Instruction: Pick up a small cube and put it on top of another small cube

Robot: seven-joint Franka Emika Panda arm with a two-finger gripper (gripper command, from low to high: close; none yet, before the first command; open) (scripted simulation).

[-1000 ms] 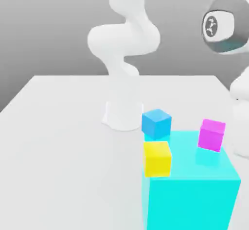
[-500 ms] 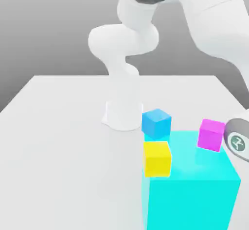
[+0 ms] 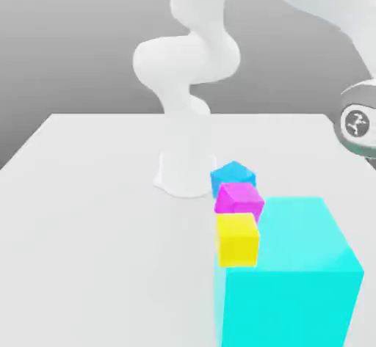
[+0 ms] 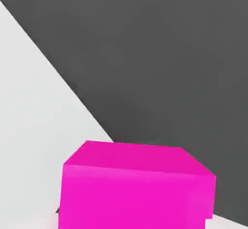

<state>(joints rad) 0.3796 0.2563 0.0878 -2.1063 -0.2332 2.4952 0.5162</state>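
Observation:
The small magenta-pink cube point(image 3: 239, 197) is between the blue cube point(image 3: 233, 174) and the yellow cube point(image 3: 237, 239), covering the blue cube's lower part. Whether it touches either one, or rests on the table, I cannot tell. In the hand view the magenta cube point(image 4: 138, 187) is very close, with white table and dark background behind it. A grey-and-white joint of my arm point(image 3: 359, 122) hangs at the exterior view's right edge, well away from the cubes.
The large cyan cube point(image 3: 294, 276) stands at the front right of the white table point(image 3: 88, 213), right under the yellow cube. The arm's white base point(image 3: 183, 171) rises just behind the blue cube. Open table lies to the exterior view's left.
The magenta cube has moved from on top of the cyan cube's far right to the exterior view's left, between blue and yellow. The blue cube has turned and shifted back slightly. The arm's joint rose.

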